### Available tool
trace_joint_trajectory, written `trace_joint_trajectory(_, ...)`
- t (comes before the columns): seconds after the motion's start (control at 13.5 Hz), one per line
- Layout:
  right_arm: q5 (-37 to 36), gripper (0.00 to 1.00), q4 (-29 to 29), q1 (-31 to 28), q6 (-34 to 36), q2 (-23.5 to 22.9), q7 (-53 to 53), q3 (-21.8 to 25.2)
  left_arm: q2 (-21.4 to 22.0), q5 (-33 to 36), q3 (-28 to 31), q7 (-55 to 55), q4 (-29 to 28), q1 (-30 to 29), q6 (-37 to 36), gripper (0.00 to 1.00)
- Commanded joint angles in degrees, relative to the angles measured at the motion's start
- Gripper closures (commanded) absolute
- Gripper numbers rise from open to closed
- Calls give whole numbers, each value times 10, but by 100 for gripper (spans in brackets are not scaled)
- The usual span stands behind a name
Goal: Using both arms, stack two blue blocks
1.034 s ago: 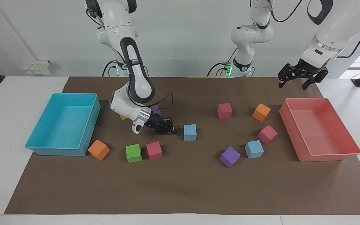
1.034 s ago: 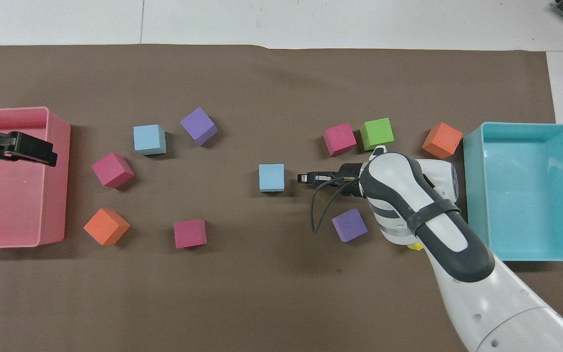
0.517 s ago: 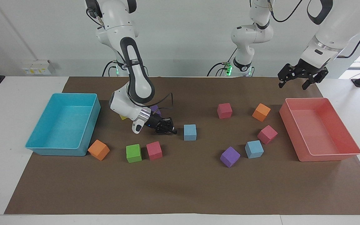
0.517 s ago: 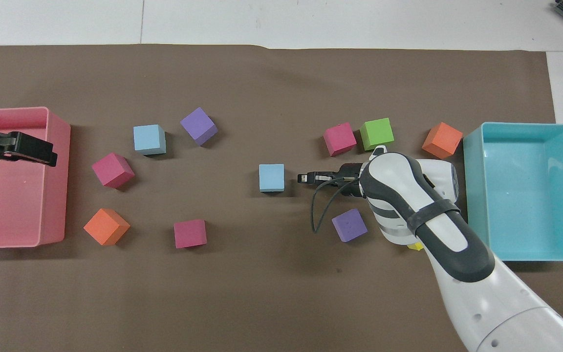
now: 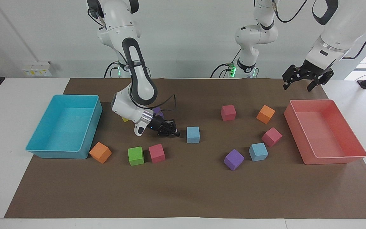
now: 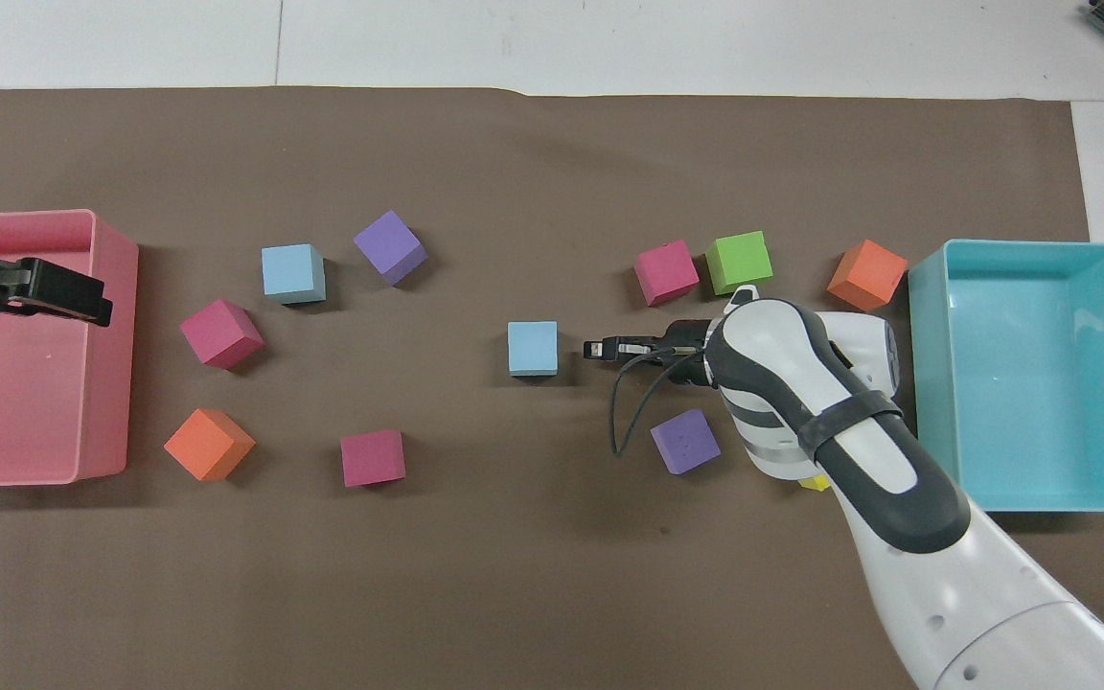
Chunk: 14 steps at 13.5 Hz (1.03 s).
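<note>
Facing view first: two sky-blue blocks on the brown mat. One blue block (image 5: 193, 134) sits mid-frame, the second blue block (image 5: 258, 151) lower right of centre, touching nothing, with a purple cube (image 5: 233, 159) just beside it. Count of the rest here: three magenta cubes, two orange cubes, one green cube (image 5: 136, 156), plus a second purple and a bit of yellow peeking out by the right arm's wrist. Two trays: a turquoise tray (image 5: 64, 130) at frame left and a pink tray (image 5: 324, 131) at frame right. The right gripper (image 5: 172, 131) is low over the surface, pinched closed with nothing in it, just beside the mid-frame blue block but apart from it. The left gripper (image 5: 307, 78) hangs up in the upper right of the frame, above the pink tray's upper edge, fingers spread wide, holding nothing.

Overhead view: everything is flipped. The central blue block (image 6: 533, 348) has the right gripper (image 6: 594, 349) pointing at it with a small gap. The other blue block (image 6: 292, 273) sits upper left. This angle shows the second purple cube (image 6: 685, 442) fully, which the arm mostly hides in the facing view. The left gripper (image 6: 63, 293) pokes in at the left edge over the pink tray (image 6: 111, 364).
</note>
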<state>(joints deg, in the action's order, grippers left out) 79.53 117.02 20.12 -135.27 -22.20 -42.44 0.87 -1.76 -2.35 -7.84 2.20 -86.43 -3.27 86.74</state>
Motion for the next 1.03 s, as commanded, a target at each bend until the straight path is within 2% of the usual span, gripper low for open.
trace_joint_trajectory(0.0,17,100,5,-1,-16,2,-18,-5,-4,-7,-4,-2,11,-7,-11,0)
trace_joint_trajectory(0.59,17,100,5,-1,-16,2,-18,-4,-4,-7,-3,0,11,-7,-11,0)
trace_joint_trajectory(0.74,17,100,5,-1,-15,2,-19,-5,16,-8,8,2,14,-13,-19,0)
trace_joint_trajectory(0.96,18,100,4,-1,-15,2,-19,-5,18,-11,4,4,17,-5,-20,0)
